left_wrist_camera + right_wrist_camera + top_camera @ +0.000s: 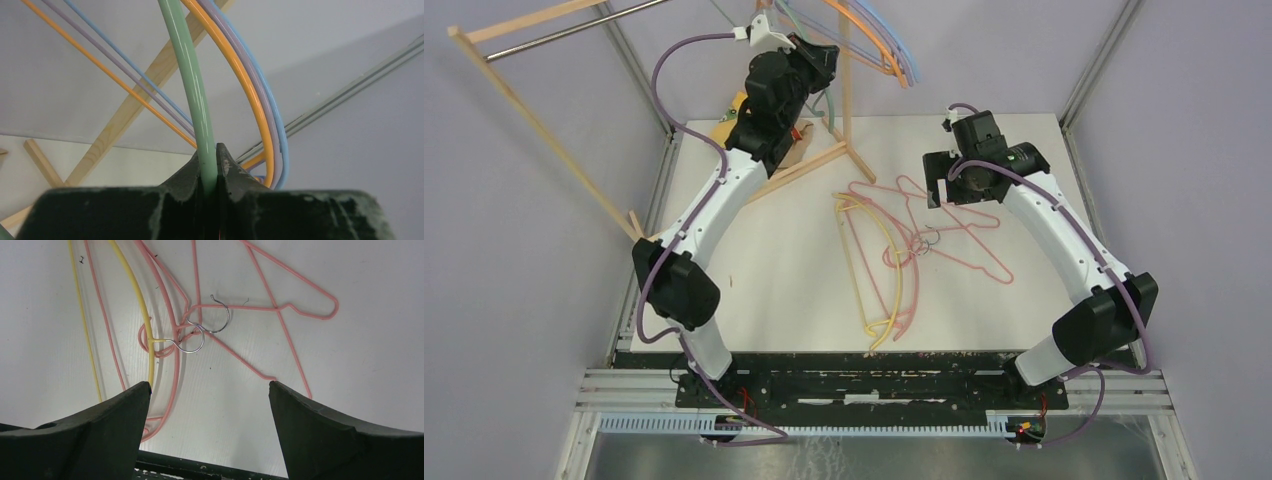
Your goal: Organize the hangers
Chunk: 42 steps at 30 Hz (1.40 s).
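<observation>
My left gripper (pixel 816 62) (pixel 216 150) is raised at the back by the rack and shut on a green hanger (pixel 187 75), whose bar runs up between the fingers. Orange (pixel 240 70), purple and blue (pixel 276 115) hangers hang just beyond it; they also show in the top view (pixel 889 50). Pink hangers (pixel 959 240) (pixel 280 307) and a yellow hanger (pixel 886 270) (pixel 135 295) lie tangled on the white table, their metal hooks (pixel 222 315) interlocked. My right gripper (pixel 944 188) (pixel 210 385) is open and empty, hovering well above the pink hangers' far edge.
The wooden-framed rack (pixel 534 115) with its metal rail (pixel 564 30) stands at the back left; one wooden post (pixel 846 80) and its foot reach onto the table. A yellow cloth (pixel 730 112) lies behind my left arm. The table's (pixel 784 260) black front edge (pixel 200 467) lies below the right fingers.
</observation>
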Tool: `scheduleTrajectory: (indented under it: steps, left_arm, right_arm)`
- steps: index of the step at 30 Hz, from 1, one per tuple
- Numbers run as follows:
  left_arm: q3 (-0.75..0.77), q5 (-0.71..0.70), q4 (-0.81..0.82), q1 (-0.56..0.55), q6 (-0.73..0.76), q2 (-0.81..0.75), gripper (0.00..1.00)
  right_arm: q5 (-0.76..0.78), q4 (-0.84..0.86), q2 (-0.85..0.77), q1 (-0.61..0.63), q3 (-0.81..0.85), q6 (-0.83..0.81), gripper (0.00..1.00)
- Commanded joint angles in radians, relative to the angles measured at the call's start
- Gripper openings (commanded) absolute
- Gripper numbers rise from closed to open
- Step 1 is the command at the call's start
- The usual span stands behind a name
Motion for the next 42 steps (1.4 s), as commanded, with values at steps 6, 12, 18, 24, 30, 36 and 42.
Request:
scheduleTrajectory:
  steps: [6,12,18,24,30,36,42]
  left_arm:
    - [0.168,-0.121,-0.069,0.009,-0.074,0.063,0.03]
    - [0.253,-0.134,-0.105,0.009,-0.106,0.112,0.03]
    - [0.347,-0.112,-0.210,0.010,-0.145,0.177,0.03]
    - [0.463,-0.012,-0.319,0.017,-0.162,0.257,0.09]
    - [0.407,0.093,-0.267,0.029,-0.121,0.207,0.55]
    - [0.362,0.134,-0.254,0.055,-0.068,0.120,0.96]
    - [0.226,0.140,-0.274,0.075,-0.021,-0.013,0.99]
  right_arm:
    - [-0.027,0.011,0.002,-0.014,0.036,-0.007,0.96]
    - [-0.044,0.013,-0.002,-0.020,0.020,-0.008,0.95]
    - [-0.045,0.014,-0.009,-0.026,0.008,-0.009,0.95]
    - [-0.053,0.019,-0.007,-0.030,-0.001,-0.008,0.95]
    - [-0.055,0.020,-0.009,-0.031,-0.006,-0.008,0.97]
    - [-0.069,0.026,-0.008,-0.031,-0.012,-0.002,0.99]
    - [-0.094,0.032,-0.012,-0.031,-0.023,-0.002,1.00]
